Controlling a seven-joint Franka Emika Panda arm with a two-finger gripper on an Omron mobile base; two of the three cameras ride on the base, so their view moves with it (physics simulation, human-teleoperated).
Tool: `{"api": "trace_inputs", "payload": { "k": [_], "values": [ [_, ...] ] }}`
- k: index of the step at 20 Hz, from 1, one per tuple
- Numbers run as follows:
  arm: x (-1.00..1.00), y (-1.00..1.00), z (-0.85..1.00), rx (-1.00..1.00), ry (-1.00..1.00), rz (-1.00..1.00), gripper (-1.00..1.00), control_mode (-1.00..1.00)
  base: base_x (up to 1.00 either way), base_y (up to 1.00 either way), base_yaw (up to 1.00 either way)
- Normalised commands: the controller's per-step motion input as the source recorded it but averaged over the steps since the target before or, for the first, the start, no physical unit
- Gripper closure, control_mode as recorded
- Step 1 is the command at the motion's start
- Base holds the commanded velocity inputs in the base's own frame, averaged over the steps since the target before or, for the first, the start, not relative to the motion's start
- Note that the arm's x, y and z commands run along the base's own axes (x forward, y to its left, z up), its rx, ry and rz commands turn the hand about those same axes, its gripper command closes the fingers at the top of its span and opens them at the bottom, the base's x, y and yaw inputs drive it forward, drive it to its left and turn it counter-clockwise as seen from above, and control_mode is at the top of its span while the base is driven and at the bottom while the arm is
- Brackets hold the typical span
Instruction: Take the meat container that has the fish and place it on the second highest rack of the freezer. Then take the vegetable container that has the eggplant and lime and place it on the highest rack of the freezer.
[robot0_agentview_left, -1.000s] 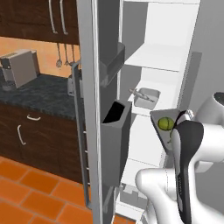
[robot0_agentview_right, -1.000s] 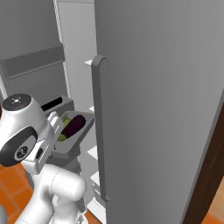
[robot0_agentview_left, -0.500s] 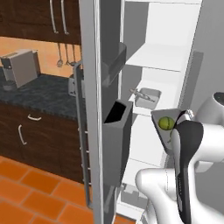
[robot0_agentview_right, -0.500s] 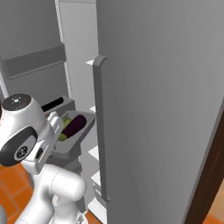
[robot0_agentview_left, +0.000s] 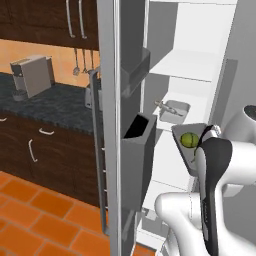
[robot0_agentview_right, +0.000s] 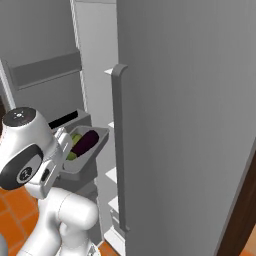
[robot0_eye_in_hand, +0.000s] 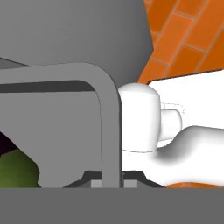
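Note:
My gripper (robot0_eye_in_hand: 107, 183) is shut on the rim of the grey vegetable container (robot0_agentview_right: 92, 150), held in the air in front of the open freezer (robot0_agentview_left: 200, 75). Inside it lie the dark purple eggplant (robot0_agentview_right: 86, 141) and the yellow-green lime (robot0_agentview_left: 187, 139). In the hand view the container's rim (robot0_eye_in_hand: 105, 105) runs up between the fingertips, with the lime (robot0_eye_in_hand: 15, 173) at the lower left. The meat container (robot0_agentview_left: 175, 108) with the fish (robot0_agentview_left: 162, 105) rests on a white rack inside the freezer. Another white rack (robot0_agentview_left: 187, 66) lies above it.
The freezer door (robot0_agentview_left: 120, 125) stands open to the left, its dark grey bins (robot0_agentview_left: 140, 145) jutting out close to the held container. The other door with its long handle (robot0_agentview_right: 120, 150) stands close on the right. A dark counter (robot0_agentview_left: 50, 100) with an appliance lies beyond.

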Motion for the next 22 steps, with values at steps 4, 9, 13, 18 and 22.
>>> {"api": "trace_inputs", "payload": {
  "k": [4, 9, 13, 18, 22],
  "values": [
    [0.00, 0.00, 0.00, 0.00, 0.00, 0.00, 1.00, 1.00, 0.44, 0.01, 0.00],
    [0.00, 0.00, 0.00, 0.00, 0.00, 0.00, 1.00, 1.00, 0.43, 0.15, 0.00],
    [0.00, 0.00, 0.00, 0.00, 0.00, 0.00, 1.00, 1.00, 0.21, 0.19, 0.00],
    [0.00, 0.00, 0.00, 0.00, 0.00, 0.00, 1.00, 1.00, 0.05, 0.09, 0.00],
    [0.00, 0.00, 0.00, 0.00, 0.00, 0.00, 1.00, 1.00, 0.01, 0.00, 0.00]
  ]
}}
